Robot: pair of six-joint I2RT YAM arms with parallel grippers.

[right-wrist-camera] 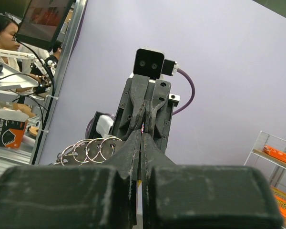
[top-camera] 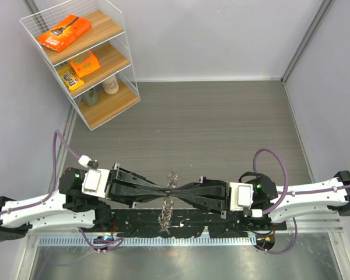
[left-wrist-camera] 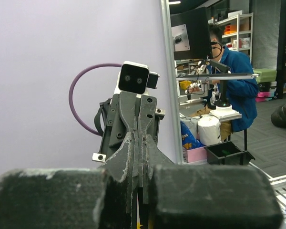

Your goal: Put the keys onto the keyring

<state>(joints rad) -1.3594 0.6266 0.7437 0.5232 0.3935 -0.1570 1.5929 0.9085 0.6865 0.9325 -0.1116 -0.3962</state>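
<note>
White and black, trimmed in purple
White, screw-dotted left arm [top-camera: 41, 210] and right arm [top-camera: 306, 198] have black joints; purple cables [left-wrist-camera: 70, 98] loop along them; white camera blocks [top-camera: 93, 182] sit behind the tapering matte-black left claw [top-camera: 168, 191] and right claw [top-camera: 181, 192].

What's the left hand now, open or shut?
Shut: the left hand shows fingers pressed together with no gap, tips meeting the right hand. Whether it pinches the keyring, cannot tell.

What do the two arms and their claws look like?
The left arm and right arm have white links and black joints. The left claw and right claw are black and taper to narrow fingers. A purple cable loops to each white wrist camera.
</note>
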